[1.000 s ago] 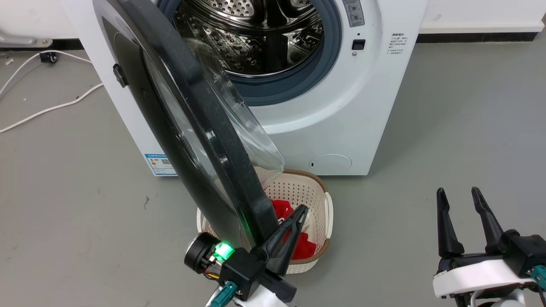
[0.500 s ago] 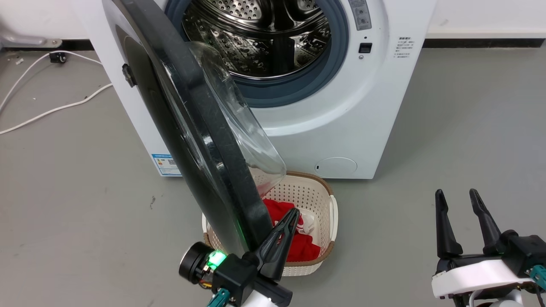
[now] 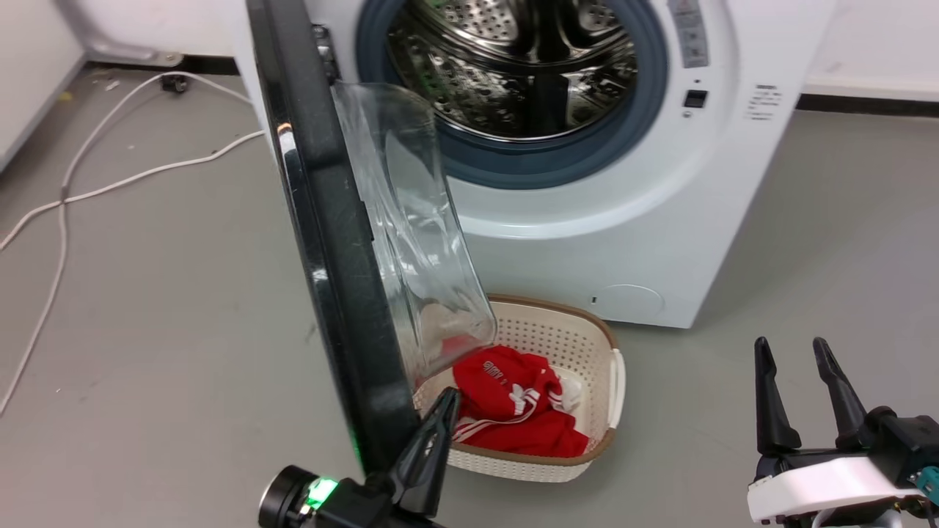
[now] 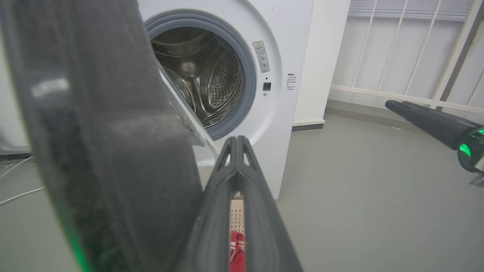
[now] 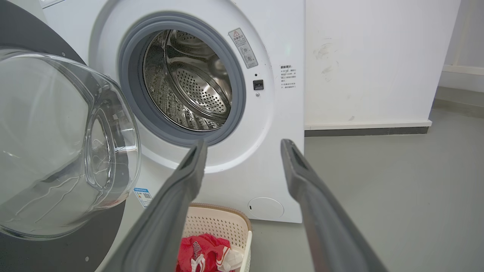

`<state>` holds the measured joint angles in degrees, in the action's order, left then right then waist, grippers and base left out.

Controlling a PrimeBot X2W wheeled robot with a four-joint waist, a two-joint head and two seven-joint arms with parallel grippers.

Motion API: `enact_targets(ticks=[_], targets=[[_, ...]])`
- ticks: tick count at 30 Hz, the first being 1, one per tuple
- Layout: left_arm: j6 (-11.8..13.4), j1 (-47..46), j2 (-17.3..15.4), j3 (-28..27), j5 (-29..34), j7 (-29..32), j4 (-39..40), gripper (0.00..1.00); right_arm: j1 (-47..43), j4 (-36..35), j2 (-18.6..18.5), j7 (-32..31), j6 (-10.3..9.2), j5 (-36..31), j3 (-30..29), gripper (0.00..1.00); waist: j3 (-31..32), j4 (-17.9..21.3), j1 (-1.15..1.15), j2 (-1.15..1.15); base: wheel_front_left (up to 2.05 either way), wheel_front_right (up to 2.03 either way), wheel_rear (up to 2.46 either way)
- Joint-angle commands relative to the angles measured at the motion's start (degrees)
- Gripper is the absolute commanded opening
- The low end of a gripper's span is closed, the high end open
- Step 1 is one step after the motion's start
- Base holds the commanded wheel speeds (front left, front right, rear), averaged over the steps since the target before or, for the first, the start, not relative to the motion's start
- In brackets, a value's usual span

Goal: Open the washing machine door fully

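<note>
The left hand [image 3: 444,403] is low down. Its two fingers are pressed together and point up along the bottom edge of the washing machine door [image 3: 330,220]. The door stands out from the white machine [image 3: 660,242], with its glass bowl over a basket [image 3: 587,337] of red clothes [image 3: 513,396]. The right hand [image 3: 791,345] is well apart from the door, fingers spread, holding nothing.

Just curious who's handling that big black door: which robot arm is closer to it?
Left. The left gripper, jaws shut, sits right at the lower rim of the washing machine door. The right gripper, jaws open, hangs far off to the door's right, apart from it.
</note>
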<state>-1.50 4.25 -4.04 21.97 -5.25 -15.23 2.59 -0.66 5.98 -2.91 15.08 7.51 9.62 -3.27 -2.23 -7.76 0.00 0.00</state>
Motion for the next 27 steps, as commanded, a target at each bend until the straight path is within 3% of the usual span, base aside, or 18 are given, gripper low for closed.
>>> enact_targets(ticks=[1,13,21,27], targets=[[1.13,0.74,-0.81,-1.89,0.12,0.15,0.79,0.00,-0.51,-0.23,0.06,0.11,-0.03,0.08,-0.18,1.00,-0.08,-2.19,0.00,0.00,0.00,0.00,0.00],[4.88,5.09,-2.22,-9.34,-0.48,0.15,2.77,0.00,-0.49,-0.25,0.06,0.12,-0.04,-0.46,0.20,1.00,-0.29,-10.27,0.00,0.00,0.00,0.00,0.00],[6.70,4.55,-3.59,-16.75,-2.23,0.22,0.90,0.00,0.26,-0.31,0.05,0.12,-0.04,-0.97,0.69,1.00,-1.14,-11.34,0.00,0.00,0.00,0.00,0.00],[5.88,-0.15,-4.85,-22.49,-4.08,0.19,-2.31,0.00,1.10,0.02,0.06,0.11,-0.04,-2.03,1.02,1.00,-2.36,-10.93,0.00,0.00,0.00,0.00,0.00]])
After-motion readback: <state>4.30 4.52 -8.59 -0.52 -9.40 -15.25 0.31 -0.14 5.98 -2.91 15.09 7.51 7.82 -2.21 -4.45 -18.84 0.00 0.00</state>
